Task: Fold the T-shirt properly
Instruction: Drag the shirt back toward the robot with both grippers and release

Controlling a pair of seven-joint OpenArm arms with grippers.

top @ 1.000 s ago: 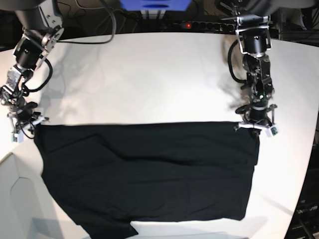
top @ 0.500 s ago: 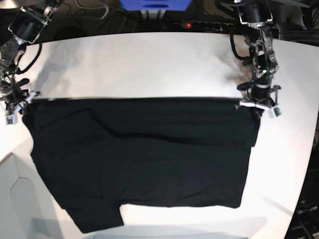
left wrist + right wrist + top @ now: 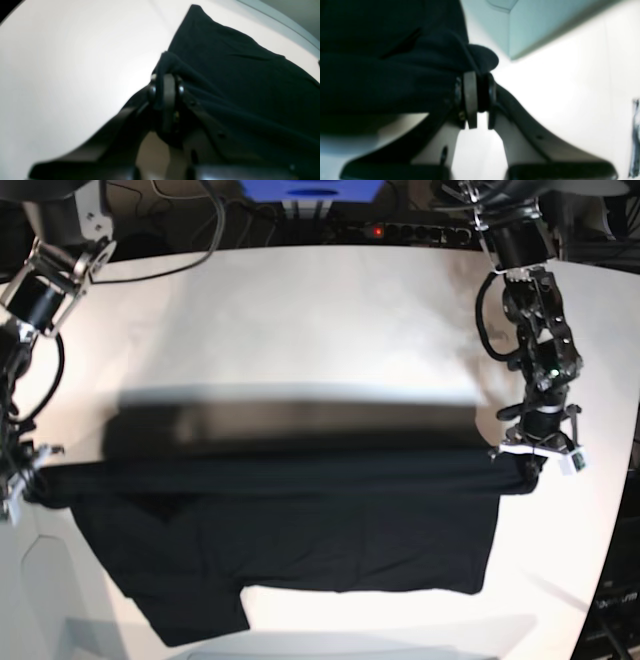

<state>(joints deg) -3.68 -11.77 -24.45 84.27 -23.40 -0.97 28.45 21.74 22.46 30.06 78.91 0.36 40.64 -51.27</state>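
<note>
1. The T-shirt [image 3: 290,530] is held by its far edge, lifted taut above the table [image 3: 300,320].
2. The left gripper [image 3: 537,457] and right gripper [image 3: 18,488] are clamped on opposite corners.
3. The long axis is stretched between them; the body lies toward the near side.

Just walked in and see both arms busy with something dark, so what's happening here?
A two-armed robot is folding a black T-shirt on a white table. The left gripper and the right gripper are each shut on a corner of the shirt's far edge, holding that edge stretched between them and raised above the table, where it casts a shadow. The near part of the shirt lies flat on the table, one sleeve at the near edge. The fold is not yet laid down.
</note>
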